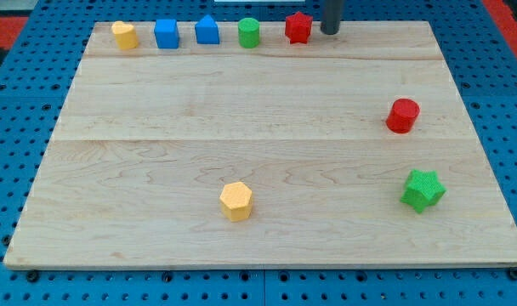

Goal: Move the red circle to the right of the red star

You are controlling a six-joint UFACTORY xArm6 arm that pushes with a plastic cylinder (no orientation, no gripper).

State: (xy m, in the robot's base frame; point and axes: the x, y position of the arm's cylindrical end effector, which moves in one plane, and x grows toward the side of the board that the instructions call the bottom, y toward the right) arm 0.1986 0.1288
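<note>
The red circle [403,116] sits on the wooden board at the view's right, about midway up. The red star [298,28] stands at the view's top, at the right end of a row of blocks. My tip [330,32] is at the view's top edge, just right of the red star, with a small gap between them. It is far above and left of the red circle.
Left of the red star in the top row stand a green circle [249,33], a blue pentagon-like block [207,31], a blue square [166,34] and a yellow block [124,35]. A yellow hexagon [236,201] lies at bottom centre. A green star [423,189] lies at bottom right.
</note>
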